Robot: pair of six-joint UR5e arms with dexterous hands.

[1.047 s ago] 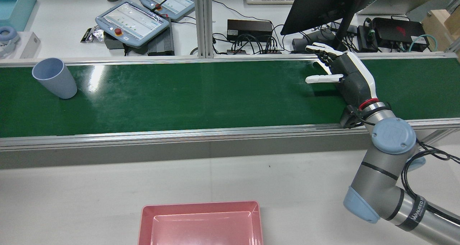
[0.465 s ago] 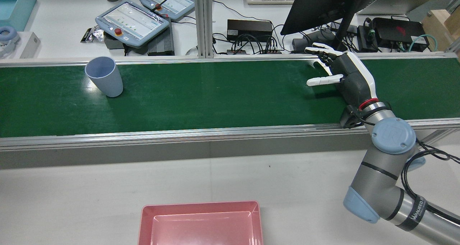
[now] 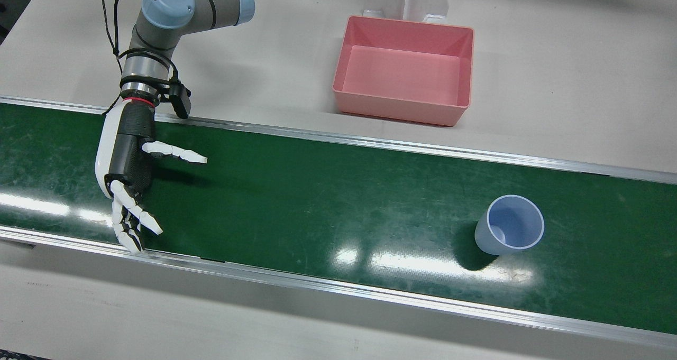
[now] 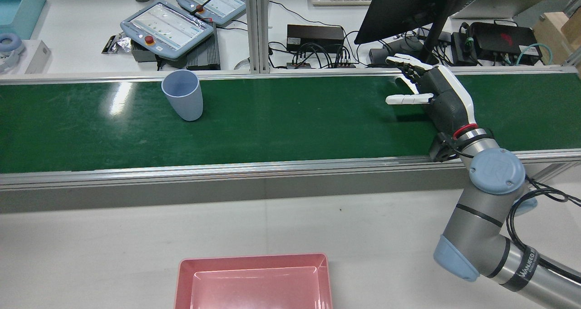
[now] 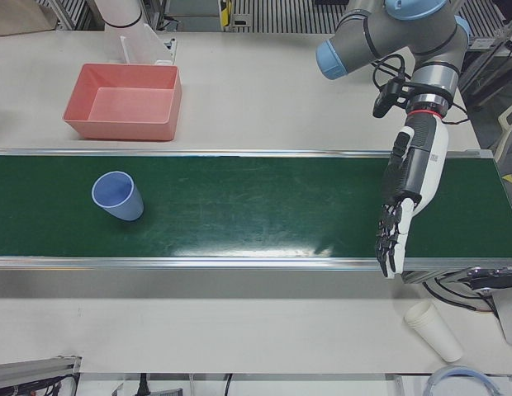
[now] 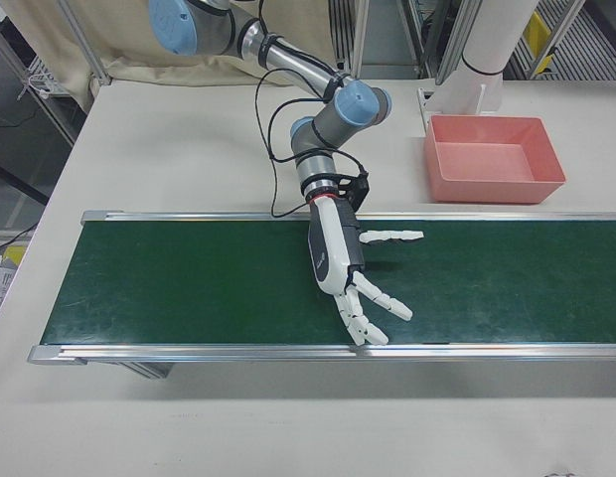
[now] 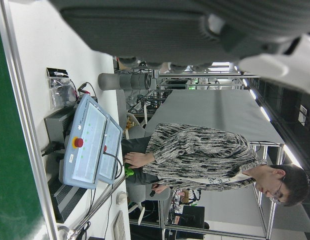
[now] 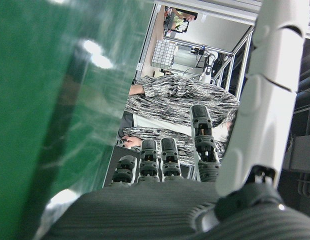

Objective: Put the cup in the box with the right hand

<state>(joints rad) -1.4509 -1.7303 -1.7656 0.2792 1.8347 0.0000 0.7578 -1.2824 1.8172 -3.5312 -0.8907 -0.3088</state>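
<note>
fingers (image 3: 135, 212) spread and straight on the right hand (image 3: 127, 159), thumb stuck out sideways toward the cup, nothing held. hovering low over the green belt (image 3: 328, 191), palm side-on, fingertips reaching the belt's far rail (image 4: 290, 75) in the rear view. same hand at the right end of the belt in the rear view (image 4: 442, 95), splayed just as wide in the right-front view (image 6: 343, 263).

cup (image 3: 509, 232) upright on the belt, pale blue, mouth open upward, well apart from the hand; seen toward the left of the belt in the rear view (image 4: 183, 95), nearer the far rail than the near one. long bare stretch of belt between cup and hand.

box (image 3: 404, 69) pink, open-topped, on the white bench (image 3: 571, 85) on the robot's side of the belt, apart from the near rail (image 3: 370, 140); white stand right behind it, bare bench on its other sides.

on the arm (image 4: 494, 236), lettering on a black band near the lower right of the rear view, too small to read surely. white paper cup (image 5: 434, 330) lying on the operators' side.

left hand: cannot tell its state; only a dark blurred part of it (image 7: 185, 25) at the top of its own view.
</note>
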